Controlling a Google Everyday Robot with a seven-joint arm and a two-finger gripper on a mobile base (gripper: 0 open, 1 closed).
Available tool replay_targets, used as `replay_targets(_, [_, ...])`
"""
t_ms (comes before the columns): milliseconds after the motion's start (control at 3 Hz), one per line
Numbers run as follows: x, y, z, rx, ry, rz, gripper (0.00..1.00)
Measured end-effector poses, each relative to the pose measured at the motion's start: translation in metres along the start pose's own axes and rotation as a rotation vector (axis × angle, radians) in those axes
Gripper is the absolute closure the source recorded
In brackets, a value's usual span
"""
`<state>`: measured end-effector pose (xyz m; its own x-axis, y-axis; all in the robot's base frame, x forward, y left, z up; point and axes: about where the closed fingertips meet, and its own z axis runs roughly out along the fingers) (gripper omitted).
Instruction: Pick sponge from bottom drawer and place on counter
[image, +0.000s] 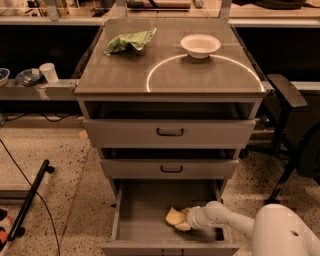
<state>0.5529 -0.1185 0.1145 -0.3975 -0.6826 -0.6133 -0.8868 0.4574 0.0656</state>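
counter (170, 75): well above the gripper (188, 220) and further back; nothing of the task is on it yet.
bottom drawer (142, 212): pulled open, with the gripper down inside it, toward the front right.
middle drawer (170, 169) and top drawer (170, 132): both stand above the gripper. risk: a straight lift could knock the arm or load against those fronts, so it likely needs to back out first.
green cloth (129, 42) and white bowl (200, 45): far above, on the counter. risk: a careless placement could nudge the bowl.
sponge (174, 217): on the drawer floor, touching the gripper, just to its left. cannot tell whether the gripper is spread or pinching it. risk: soft foam held by an edge could fold and slip out mid-lift, or simply get pushed along the floor.
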Motion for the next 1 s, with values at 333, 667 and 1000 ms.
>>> replay_targets(333, [-0.017, 0.004, -0.025, 0.032, -0.079, -0.035, 0.94])
replay_targets(667, [-0.059, -0.012, -0.089, 0.166, -0.186, -0.154, 1.0])
replay_targets(1000, [-0.137, -0.009, -0.198, 0.327, -0.281, -0.395, 1.0])
